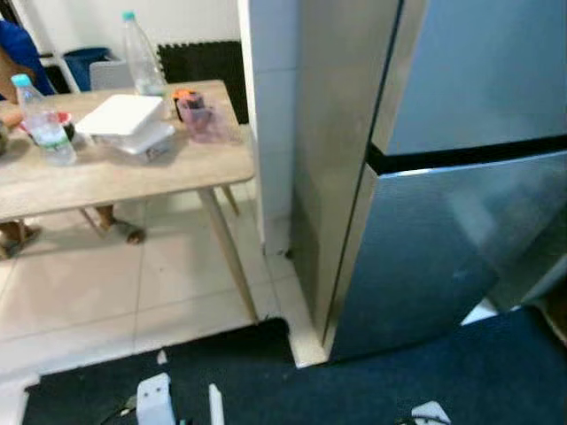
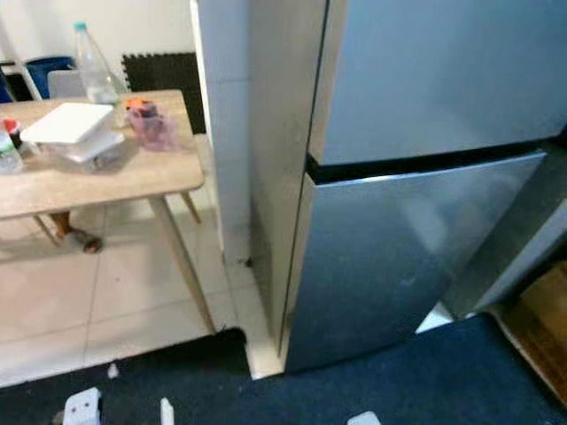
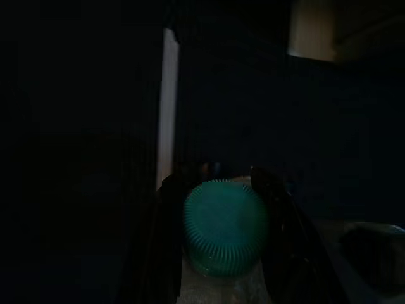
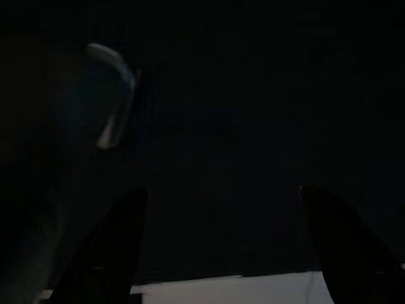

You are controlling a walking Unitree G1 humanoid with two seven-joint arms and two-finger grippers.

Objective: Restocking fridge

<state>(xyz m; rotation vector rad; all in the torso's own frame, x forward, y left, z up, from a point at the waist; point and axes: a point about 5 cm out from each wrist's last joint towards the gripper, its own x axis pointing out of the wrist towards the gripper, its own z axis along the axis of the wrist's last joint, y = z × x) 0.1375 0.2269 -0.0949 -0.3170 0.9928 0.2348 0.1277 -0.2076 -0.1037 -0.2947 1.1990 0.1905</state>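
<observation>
The steel-grey fridge [image 1: 443, 177] takes up the right half of the head views, both its doors shut, a dark seam running between the upper door and the lower one; no brand mark or lettering can be read on it. Just to its left stands a white tiled pillar [image 1: 270, 115]; a dark blue mat [image 2: 399, 381] lies on the floor at the fridge's foot, over pale floor tiles [image 1: 133, 292]. Further left is a light wooden table [image 1: 115, 173]; on it lie stacked white lidded containers [image 1: 128, 124], a clear plastic tub [image 1: 205, 119] with dark and orange things inside, a tall water bottle [image 1: 142, 55] with a teal cap at the far edge, and a smaller bottle [image 1: 44, 119] near the left edge whose label is too blurred to read; a person's sandalled foot [image 1: 124, 230] shows under the table.

The left wrist view is very dark; the left gripper [image 3: 224, 253] has its two black fingers closed narrowly around the neck of a bottle, its ribbed teal cap [image 3: 226, 231] sitting between them. The right wrist view is darker still; the right gripper [image 4: 221, 247] has its fingers [image 4: 107, 247] spread wide with nothing between them.
</observation>
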